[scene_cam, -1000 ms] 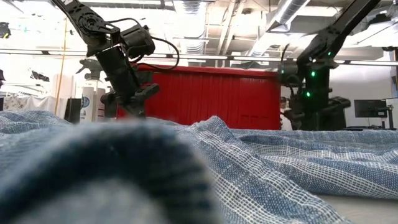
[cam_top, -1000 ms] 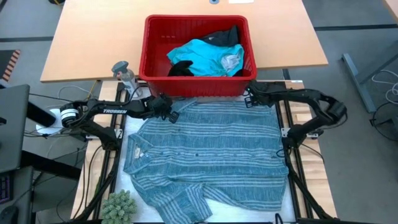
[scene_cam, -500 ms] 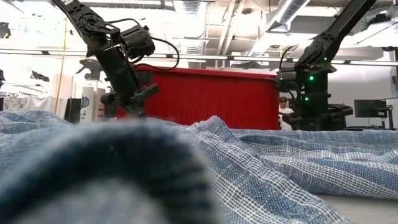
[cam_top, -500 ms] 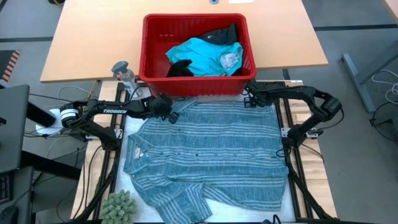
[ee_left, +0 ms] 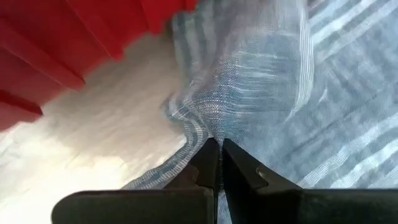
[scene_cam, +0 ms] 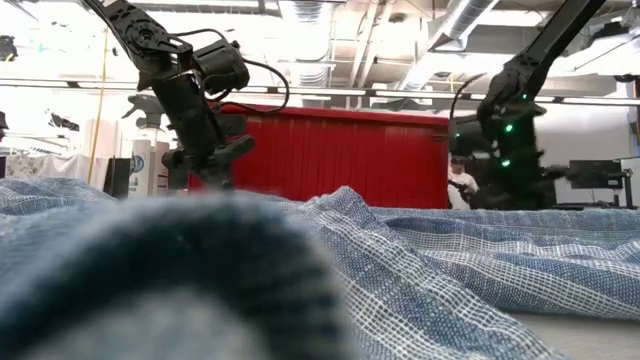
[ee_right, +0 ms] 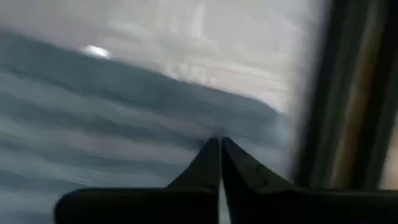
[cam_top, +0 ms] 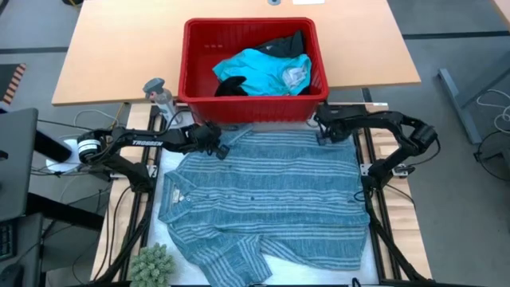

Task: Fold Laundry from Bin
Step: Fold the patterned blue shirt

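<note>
At 12 o'clock of the limp striped shirt (cam_top: 263, 199), fingers pinch shut on one corner: left gripper (cam_top: 217, 147); right gripper (cam_top: 322, 135) shut but empty; light, floppy cloth.

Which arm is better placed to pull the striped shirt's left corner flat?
The left arm. Its gripper is shut on the striped shirt at that corner, beside the red bin. The right gripper is at the opposite corner.
</note>
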`<state>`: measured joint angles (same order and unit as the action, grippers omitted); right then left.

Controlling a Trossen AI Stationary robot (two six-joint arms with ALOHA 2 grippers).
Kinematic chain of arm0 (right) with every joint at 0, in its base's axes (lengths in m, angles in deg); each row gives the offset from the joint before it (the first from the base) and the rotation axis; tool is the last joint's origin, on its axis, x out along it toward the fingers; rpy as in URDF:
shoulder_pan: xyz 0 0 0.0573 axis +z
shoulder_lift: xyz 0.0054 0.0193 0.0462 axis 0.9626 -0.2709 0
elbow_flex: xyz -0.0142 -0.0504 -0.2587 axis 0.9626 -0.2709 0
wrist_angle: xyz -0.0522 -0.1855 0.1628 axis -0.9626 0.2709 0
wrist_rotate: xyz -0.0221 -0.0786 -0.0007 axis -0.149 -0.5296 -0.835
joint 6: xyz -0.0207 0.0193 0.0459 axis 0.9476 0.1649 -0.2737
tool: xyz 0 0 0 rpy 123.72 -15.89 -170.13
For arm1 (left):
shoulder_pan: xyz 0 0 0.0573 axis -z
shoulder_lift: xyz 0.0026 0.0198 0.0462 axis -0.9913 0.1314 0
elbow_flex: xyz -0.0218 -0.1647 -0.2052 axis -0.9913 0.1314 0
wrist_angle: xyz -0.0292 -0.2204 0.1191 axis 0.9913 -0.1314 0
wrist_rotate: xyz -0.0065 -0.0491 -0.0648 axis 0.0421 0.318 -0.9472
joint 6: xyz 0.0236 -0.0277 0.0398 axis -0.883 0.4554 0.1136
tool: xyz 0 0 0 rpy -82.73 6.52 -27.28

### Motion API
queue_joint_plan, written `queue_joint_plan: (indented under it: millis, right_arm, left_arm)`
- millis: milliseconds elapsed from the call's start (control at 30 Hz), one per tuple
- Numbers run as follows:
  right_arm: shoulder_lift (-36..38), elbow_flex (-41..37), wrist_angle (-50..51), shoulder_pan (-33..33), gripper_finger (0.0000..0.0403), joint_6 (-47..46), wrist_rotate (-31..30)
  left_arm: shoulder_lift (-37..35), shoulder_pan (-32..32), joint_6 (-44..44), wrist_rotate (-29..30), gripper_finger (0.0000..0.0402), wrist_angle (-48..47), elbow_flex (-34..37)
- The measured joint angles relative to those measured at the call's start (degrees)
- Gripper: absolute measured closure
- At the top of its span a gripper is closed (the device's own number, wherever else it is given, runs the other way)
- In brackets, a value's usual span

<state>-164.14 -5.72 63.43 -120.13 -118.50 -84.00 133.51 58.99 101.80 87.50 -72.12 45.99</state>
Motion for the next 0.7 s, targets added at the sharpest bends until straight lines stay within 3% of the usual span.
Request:
queue_joint_plan:
  millis: [167,333,467,567,700]
  right_arm:
    - [6.8,0.3,7.0,0.5,0.0249,-0.7,-7.6]
    - [7.9,0.6,4.2,-1.1,0.0172,-1.4,-7.8]
    - [5.3,0.5,3.9,-1.2,0.0150,-3.9,-8.9]
    - [2.1,0.6,3.0,-2.1,0.0148,-5.5,-6.3]
    - [-1.4,0.6,2.5,-2.2,0.0148,-8.1,-9.3]
  left_arm:
    - [0.0,0.6,-0.5,0.1,0.0401,-0.3,0.0]
    - [0.0,0.6,-0.5,0.1,0.0401,-0.4,0.0]
    - [0.0,0.6,-0.5,0.1,0.0401,-1.1,0.0]
    - [0.0,0.6,-0.5,0.1,0.0401,-1.1,0.0]
    - [0.0,0.6,-0.5,0.1,0.0401,-1.1,0.0]
